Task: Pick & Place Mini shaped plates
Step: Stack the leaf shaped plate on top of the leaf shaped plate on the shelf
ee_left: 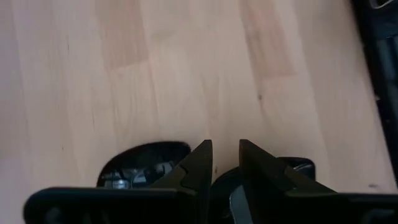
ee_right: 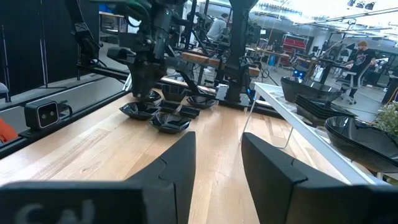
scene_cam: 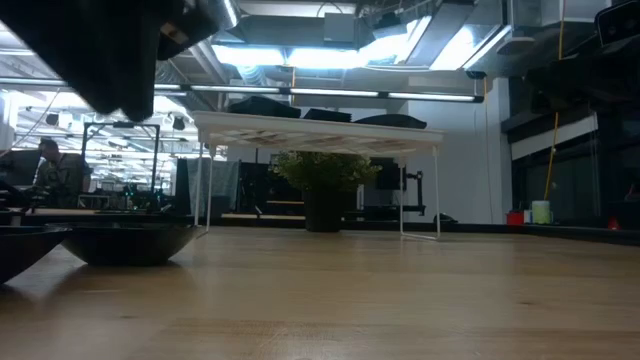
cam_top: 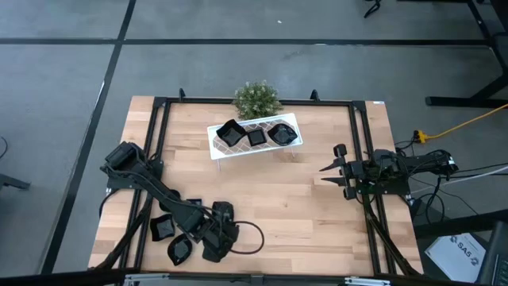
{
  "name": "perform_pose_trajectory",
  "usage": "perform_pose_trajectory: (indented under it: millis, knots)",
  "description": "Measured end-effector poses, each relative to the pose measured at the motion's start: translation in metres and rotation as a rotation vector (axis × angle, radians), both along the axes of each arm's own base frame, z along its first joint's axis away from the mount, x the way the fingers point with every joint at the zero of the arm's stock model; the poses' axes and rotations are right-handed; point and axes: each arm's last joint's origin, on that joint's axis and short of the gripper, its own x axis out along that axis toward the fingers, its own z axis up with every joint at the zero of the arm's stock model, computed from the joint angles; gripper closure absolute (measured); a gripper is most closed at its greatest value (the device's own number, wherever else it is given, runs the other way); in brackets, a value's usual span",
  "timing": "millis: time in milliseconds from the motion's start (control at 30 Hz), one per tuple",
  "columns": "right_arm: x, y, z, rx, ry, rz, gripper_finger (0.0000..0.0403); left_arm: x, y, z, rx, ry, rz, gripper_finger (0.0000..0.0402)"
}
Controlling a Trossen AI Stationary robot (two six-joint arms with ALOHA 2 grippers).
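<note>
While the right gripper (cam_top: 327, 176) waits over the right side of the table (cam_top: 294, 206), its two fingers parted with bare air between them and nothing held, the left gripper (cam_top: 208, 238) hangs low over the front left corner, right among a cluster of black plates (cam_top: 164, 229). Its own wrist view shows the fingers (ee_left: 198, 165) standing a narrow gap apart, their tips pointing at the wood; one plate (ee_left: 144, 163) lies beside one finger and a second plate's edge (ee_left: 292, 167) shows beside the other, and whether either finger is touching a plate I cannot tell, nor whether anything is pinched between them. From the right wrist camera the same cluster (ee_right: 163, 112) is seen far across the table with the left arm standing over it. At the back, the white rack (cam_top: 254, 149) stands on thin legs and carries three plates (cam_top: 255, 133) side by side on its top. A small green plant (cam_top: 256, 98) sits just behind the rack. At table height two dishes rest flat on the wood at the left.
</note>
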Motion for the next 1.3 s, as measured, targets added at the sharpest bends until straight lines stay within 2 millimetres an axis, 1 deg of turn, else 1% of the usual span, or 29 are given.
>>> perform_pose_trajectory:
  millis: [167,300,600,767,1100,1300]
  knots:
    - [0.0,0.0,0.0,0.0,0.0,0.0,0.0273,0.0,0.003,-0.013,0.007,0.025,0.078,0.0327]
    - [0.0,0.0,0.0,0.0,0.0,0.0,0.0273,0.004,0.005,-0.018,0.022,0.02,0.099,0.0327]
    - [0.0,0.0,0.0,0.0,0.0,0.0,0.0273,0.015,0.014,-0.042,-0.002,0.114,0.165,0.0327]
    - [0.0,0.0,0.0,0.0,0.0,0.0,0.0273,0.017,0.017,-0.043,-0.001,0.122,0.174,0.0327]
    - [0.0,0.0,0.0,0.0,0.0,0.0,0.0273,0.012,0.02,-0.045,0.02,0.173,0.214,0.0327]
    - [0.0,0.0,0.0,0.0,0.0,0.0,0.0273,0.012,0.02,-0.045,0.017,0.174,0.217,0.0327]
